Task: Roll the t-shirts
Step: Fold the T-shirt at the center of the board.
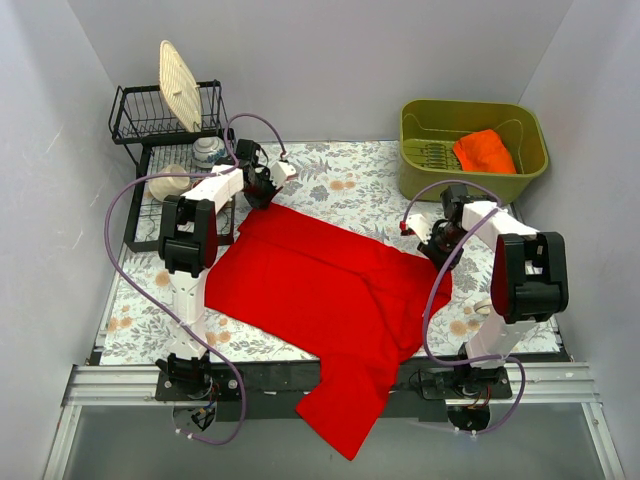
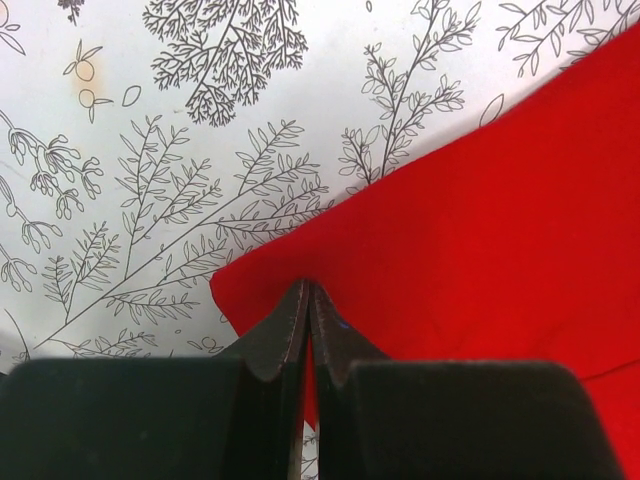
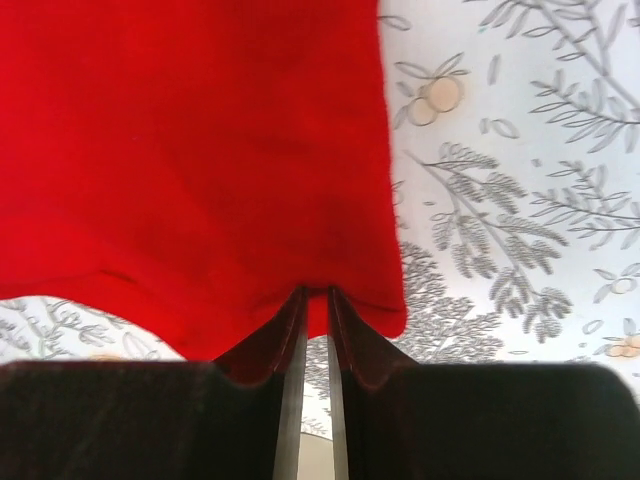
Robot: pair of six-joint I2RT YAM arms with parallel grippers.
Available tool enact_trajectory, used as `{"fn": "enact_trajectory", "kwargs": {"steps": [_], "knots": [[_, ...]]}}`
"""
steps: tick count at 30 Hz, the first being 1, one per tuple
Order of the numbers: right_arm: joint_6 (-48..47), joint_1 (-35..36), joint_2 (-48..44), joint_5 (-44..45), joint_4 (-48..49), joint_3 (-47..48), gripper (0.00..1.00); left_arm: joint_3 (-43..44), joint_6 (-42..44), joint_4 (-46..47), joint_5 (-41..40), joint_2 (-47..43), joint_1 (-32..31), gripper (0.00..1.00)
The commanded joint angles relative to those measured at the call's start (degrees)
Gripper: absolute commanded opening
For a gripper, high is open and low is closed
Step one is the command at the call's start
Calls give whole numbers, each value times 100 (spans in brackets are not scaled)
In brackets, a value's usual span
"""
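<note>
A bright red t-shirt point(image 1: 330, 295) lies spread over the flowered tablecloth, one part hanging over the near table edge. My left gripper point(image 1: 262, 190) is shut on the shirt's far left corner; in the left wrist view its fingertips point(image 2: 308, 290) pinch the red hem point(image 2: 460, 230). My right gripper point(image 1: 432, 243) is closing on the shirt's far right edge; in the right wrist view the jaws point(image 3: 314, 292) are at a fold of the red cloth point(image 3: 200, 150), not yet clamped.
A green tub point(image 1: 472, 148) holding an orange cloth point(image 1: 485, 150) stands at the back right. A black dish rack point(image 1: 170, 140) with a plate, bowl and cup stands at the back left. Grey walls close in both sides.
</note>
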Motion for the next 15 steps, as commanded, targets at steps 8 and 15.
{"fn": "enact_trajectory", "kwargs": {"steps": [8,15], "knots": [[-492,28,485,861,742,-16,19,-289,-291,103,-269,-80,6,0],[-756,37,925,1792,1769,35,15,-316,-353,199,-550,78,-3,0]]}}
